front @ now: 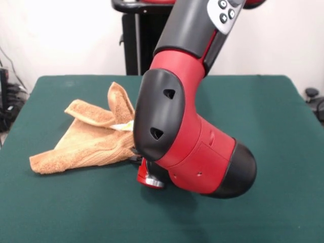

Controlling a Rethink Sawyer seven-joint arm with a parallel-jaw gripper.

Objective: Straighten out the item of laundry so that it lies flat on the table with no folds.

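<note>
The gripper itself is hidden behind the bulky red and black arm (195,147), which comes down from the top of the front view and fills the middle of it. Only a small red and silver part (148,178) pokes out below the black elbow cover, low over the table, and whether the tool is open, closed or holding anything cannot be told from here. The arm's black cover carries two small triangular openings; higher up, a grey panel (225,12) with round dark buttons shows at the top edge. No brand name, label text or other readable writing can be made out on the arm.

Just beside the arm, on the picture's left, lies the orange-tan towel (86,144). It is not flat: it is bunched and folded, with one corner stretched out low toward the left and two flaps standing up and folded over near the arm. Its right part disappears behind the black cover, so whether it touches the hidden tool cannot be told. A small pale tag (123,126) shows among the folds next to the arm; nothing on it can be read.

The towel rests on the dark green table (263,111), left of its centre, with wide bare cloth to the right and in front. Behind the table stands a black pedestal (139,45) against a white wall.
</note>
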